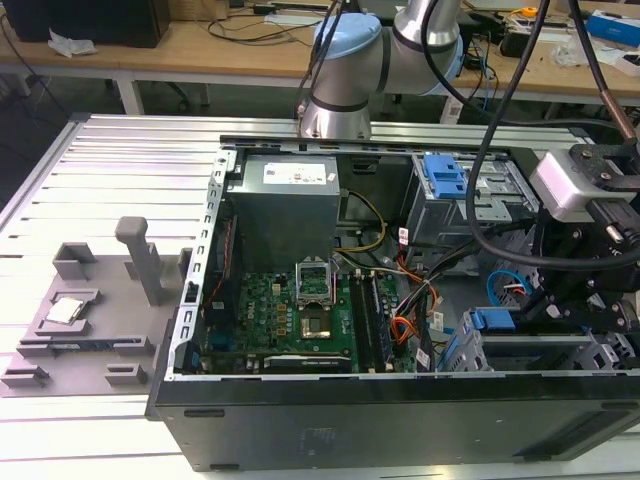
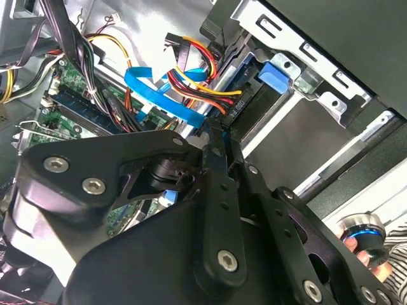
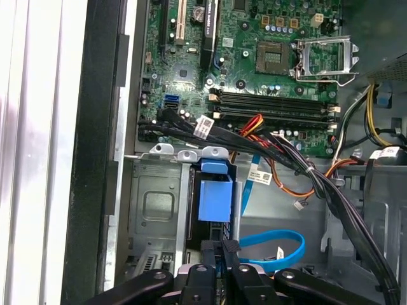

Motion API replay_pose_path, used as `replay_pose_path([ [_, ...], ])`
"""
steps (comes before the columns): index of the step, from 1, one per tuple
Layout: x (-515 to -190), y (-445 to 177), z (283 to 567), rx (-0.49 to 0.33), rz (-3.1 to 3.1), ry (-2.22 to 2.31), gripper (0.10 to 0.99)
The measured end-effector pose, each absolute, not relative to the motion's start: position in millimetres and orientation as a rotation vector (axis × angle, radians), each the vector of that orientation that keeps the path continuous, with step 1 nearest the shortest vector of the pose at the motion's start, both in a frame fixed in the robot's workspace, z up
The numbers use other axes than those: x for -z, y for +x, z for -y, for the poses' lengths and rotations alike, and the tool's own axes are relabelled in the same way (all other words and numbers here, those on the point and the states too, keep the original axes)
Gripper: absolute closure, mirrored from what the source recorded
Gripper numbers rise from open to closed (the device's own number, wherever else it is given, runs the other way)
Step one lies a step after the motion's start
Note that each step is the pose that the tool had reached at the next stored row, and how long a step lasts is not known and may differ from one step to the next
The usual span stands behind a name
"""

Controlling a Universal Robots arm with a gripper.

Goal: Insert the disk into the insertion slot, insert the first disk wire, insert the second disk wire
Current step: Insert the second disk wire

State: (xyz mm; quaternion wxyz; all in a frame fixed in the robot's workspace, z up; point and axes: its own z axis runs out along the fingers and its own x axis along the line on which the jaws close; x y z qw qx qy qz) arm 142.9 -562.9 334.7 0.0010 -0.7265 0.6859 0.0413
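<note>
The disk sits inside the insertion slot (image 1: 562, 350), its blue caddy (image 1: 490, 322) at the bay's mouth. Both wrist views show this blue caddy (image 3: 215, 198) (image 2: 278, 75) in the silver cage (image 3: 152, 203) (image 2: 331, 98). A black plug with red, yellow and orange wires (image 2: 210, 89) rests against the disk's rear edge. A flat blue wire (image 2: 159, 92) (image 3: 273, 244) loops across and ends at my fingertips. My gripper (image 2: 219, 135) (image 3: 226, 249) (image 1: 545, 305) is at the disk's rear, fingers pinched together on the blue wire's end.
The open computer case holds a green motherboard (image 1: 300, 320), a grey power supply (image 1: 285, 215) and a grey cage with a blue latch (image 1: 447, 175). Black cable bundles (image 3: 286, 155) cross beside the slot. A grey fixture (image 1: 90, 310) lies at the exterior view's left.
</note>
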Motion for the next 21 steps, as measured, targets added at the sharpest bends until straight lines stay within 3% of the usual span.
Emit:
replay_pose_path([
  [5, -334, 143, 563, -0.131, -2.152, -2.280, 0.914],
  [6, -334, 143, 563, -0.131, -2.153, -2.280, 0.855],
  [17, -362, 143, 562, -0.131, -2.153, -2.280, 0.855],
  [18, -364, 143, 561, -0.131, -2.153, -2.280, 0.871],
  [19, -366, 143, 561, -0.131, -2.153, -2.280, 0.980],
  [21, -368, 143, 560, -0.131, -2.153, -2.280, 0.980],
])
